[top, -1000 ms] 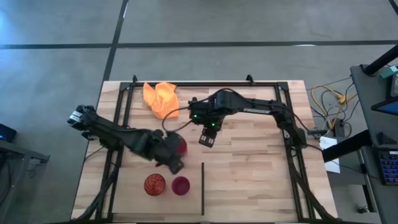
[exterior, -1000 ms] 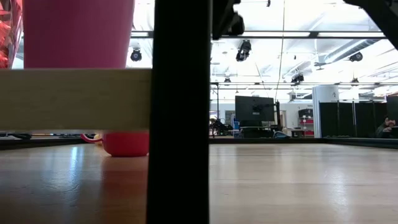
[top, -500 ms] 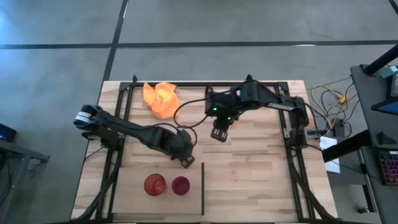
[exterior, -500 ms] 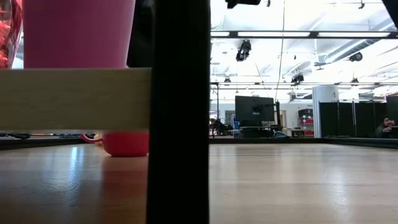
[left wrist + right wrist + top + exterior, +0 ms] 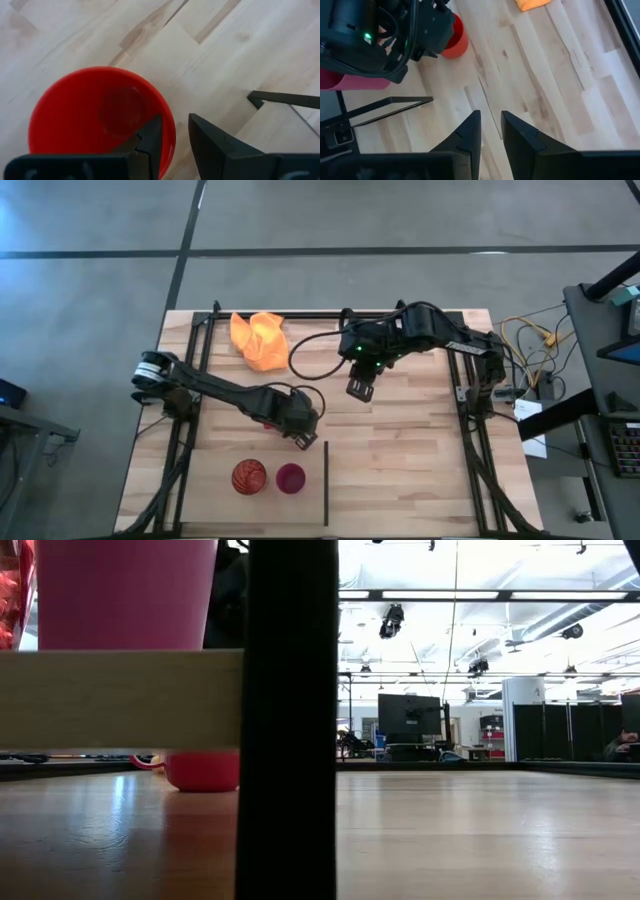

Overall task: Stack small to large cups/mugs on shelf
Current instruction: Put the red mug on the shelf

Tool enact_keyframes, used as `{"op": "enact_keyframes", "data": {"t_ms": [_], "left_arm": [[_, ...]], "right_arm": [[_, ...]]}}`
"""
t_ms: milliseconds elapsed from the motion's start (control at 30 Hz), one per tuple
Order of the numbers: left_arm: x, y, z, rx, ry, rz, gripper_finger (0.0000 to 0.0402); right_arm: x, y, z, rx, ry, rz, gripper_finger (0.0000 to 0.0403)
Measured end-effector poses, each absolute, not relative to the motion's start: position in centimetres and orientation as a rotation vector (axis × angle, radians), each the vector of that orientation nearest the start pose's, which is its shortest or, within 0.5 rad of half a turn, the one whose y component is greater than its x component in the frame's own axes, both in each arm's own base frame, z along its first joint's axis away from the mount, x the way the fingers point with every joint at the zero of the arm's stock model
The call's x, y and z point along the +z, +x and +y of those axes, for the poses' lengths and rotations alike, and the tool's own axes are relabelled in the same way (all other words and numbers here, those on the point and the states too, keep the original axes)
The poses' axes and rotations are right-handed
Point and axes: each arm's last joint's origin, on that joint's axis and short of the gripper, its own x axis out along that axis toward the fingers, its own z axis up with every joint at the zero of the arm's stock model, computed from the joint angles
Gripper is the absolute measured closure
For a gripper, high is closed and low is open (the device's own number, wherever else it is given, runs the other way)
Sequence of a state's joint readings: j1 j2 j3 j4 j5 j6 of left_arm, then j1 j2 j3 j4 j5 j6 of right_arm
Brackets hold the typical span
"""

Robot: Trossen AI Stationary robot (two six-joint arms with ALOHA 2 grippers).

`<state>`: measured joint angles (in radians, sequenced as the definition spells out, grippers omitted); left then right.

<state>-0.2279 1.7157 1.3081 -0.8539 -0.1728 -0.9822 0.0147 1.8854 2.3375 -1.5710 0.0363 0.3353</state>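
The red mug (image 5: 95, 115) stands on its base on the table (image 5: 203, 770), under my left gripper (image 5: 302, 436), which hides it in the high view. My left gripper (image 5: 175, 120) is open at the mug's rim. The small magenta cup (image 5: 290, 477) and the orange patterned tumbler (image 5: 249, 476) stand side by side on the wooden shelf board (image 5: 120, 695) near the table's near edge. My right gripper (image 5: 357, 390) is partly open and empty above the table's middle, farther back; it also shows in the right wrist view (image 5: 491, 117). My left gripper straddles the red mug's rim (image 5: 171, 131). One finger (image 5: 150, 137) is inside the mug and the other (image 5: 210, 145) is outside, coming from above and pointing down. The mug stands upright with its base on the table.
A yellow-orange cloth (image 5: 260, 338) lies at the far left of the table. A black post (image 5: 290, 720) of the shelf stands right of the cups and shows as a dark line in the high view (image 5: 326, 480). Bare wood lies to the right (image 5: 410, 460).
My left gripper has moved a little toward the table's right edge, over the red mug, and now covers it in the high view. The mug has stayed in place on the table. My right gripper has drawn back toward the far right.
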Motion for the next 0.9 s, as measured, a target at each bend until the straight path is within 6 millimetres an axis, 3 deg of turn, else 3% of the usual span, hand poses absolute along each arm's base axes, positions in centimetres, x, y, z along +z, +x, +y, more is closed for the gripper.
{"op": "enact_keyframes", "data": {"t_ms": [133, 233, 400, 667, 900], "left_arm": [[22.5, 33.1, -7.1, 0.547, -0.579, 1.151, 0.0335], [22.4, 33.1, -7.0, 0.515, -0.539, 1.171, 0.0376], [23.3, 32.0, -6.9, 0.495, -0.475, 1.285, 0.0399], [29.2, 28.4, -6.9, 0.547, -0.400, 1.483, 0.0401], [33.8, 25.2, -8.9, 0.522, -0.554, 1.472, 0.0401]], "right_arm": [[42.8, 33.8, 0.4, -0.206, 0.267, 1.108, 0.0333], [42.8, 33.8, 0.4, -0.205, 0.266, 1.108, 0.0335], [42.8, 33.8, 0.4, -0.199, 0.257, 1.109, 0.0333], [42.4, 33.9, 0.4, -0.181, 0.223, 1.126, 0.0337], [41.3, 34.2, 0.4, -0.201, 0.209, 1.168, 0.0339]]}}
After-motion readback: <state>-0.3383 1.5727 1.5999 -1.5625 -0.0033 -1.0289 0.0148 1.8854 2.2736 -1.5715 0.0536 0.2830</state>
